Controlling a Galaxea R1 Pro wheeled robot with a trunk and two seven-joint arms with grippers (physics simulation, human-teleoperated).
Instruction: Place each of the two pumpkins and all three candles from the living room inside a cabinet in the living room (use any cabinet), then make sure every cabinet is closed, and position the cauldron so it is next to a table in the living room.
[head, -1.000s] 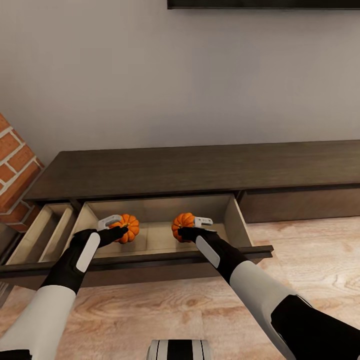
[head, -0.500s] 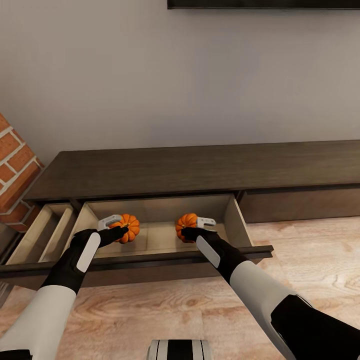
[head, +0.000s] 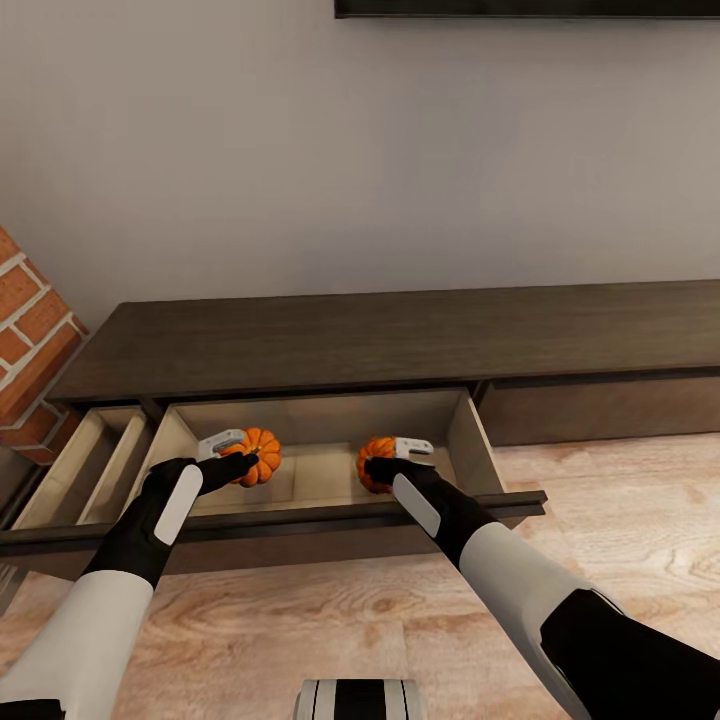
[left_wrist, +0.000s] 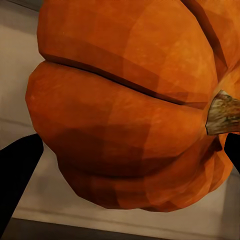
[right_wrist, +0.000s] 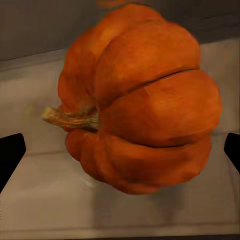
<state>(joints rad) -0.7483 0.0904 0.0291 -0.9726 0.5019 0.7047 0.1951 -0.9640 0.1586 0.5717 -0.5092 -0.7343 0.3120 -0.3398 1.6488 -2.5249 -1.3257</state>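
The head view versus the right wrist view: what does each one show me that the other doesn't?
Head view alone: the long dark cabinet, its open drawer, both arms, the left claw holding the left pumpkin, a brick wall and the wood floor.

Right wrist view alone: a close look at the right pumpkin's stem and ribs, and the shadow beneath it.

Both: the right pumpkin between the right claw's fingers, over the drawer's pale inside.

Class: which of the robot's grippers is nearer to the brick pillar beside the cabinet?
Left. The left gripper holds a pumpkin over the drawer's pillar-side end; the right gripper is farther from the brick pillar.
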